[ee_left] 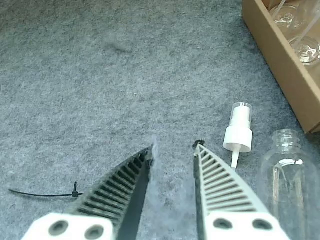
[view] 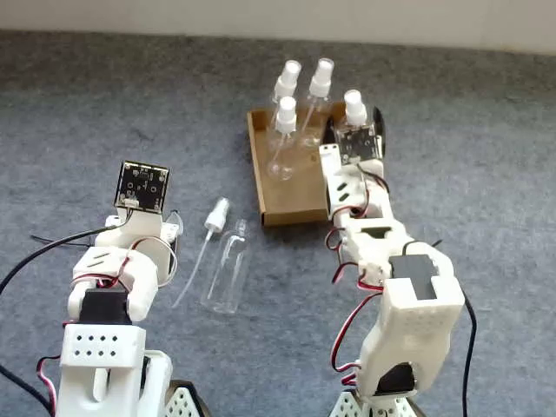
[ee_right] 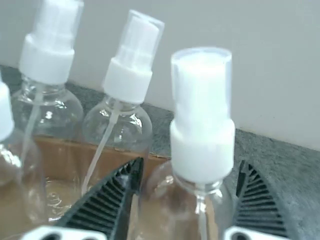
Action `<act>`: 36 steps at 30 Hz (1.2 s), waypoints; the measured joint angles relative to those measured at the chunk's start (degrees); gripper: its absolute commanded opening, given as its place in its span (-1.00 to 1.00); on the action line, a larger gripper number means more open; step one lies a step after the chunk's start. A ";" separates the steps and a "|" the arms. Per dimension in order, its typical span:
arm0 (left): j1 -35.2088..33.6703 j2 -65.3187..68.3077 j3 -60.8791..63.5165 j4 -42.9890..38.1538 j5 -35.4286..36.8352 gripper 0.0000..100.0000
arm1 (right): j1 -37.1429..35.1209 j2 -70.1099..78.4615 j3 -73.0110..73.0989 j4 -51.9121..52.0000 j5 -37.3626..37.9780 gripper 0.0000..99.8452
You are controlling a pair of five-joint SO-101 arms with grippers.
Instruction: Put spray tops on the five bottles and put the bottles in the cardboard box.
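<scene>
Our right gripper (ee_right: pixel 190 165) looks closed on the capped bottle (ee_right: pixel 200 125), though contact is hard to confirm. We'd lower it upright into the cardboard box (view: pixel 261 174) beside the three bottles (view: pixel 284 143), then release. Left gripper (ee_left: pixel 172 147) hangs partly open and empty, near the loose spray top (ee_left: pixel 238 132) and the uncapped bottle (ee_left: pixel 287 170).

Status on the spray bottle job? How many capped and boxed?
Done: three capped bottles stand in the cardboard box. In hand: a fourth capped bottle at the right gripper, by the box's far corner. Left: one uncapped bottle and a loose spray top lie on the table near the open left gripper.
</scene>
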 measured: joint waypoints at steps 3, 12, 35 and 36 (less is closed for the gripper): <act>0.00 0.00 0.00 0.00 0.00 -0.74 | 0.00 0.00 -2.55 2.73 0.00 -0.51; 0.00 0.00 0.00 0.00 0.00 -0.74 | 0.00 0.00 -3.69 3.08 0.00 -0.51; 0.00 0.00 0.00 0.00 0.00 -0.74 | 0.00 -8.88 -12.31 23.30 0.00 -0.51; 0.00 0.00 0.00 0.00 0.00 -0.74 | 0.00 -9.58 -12.66 24.44 0.00 -0.51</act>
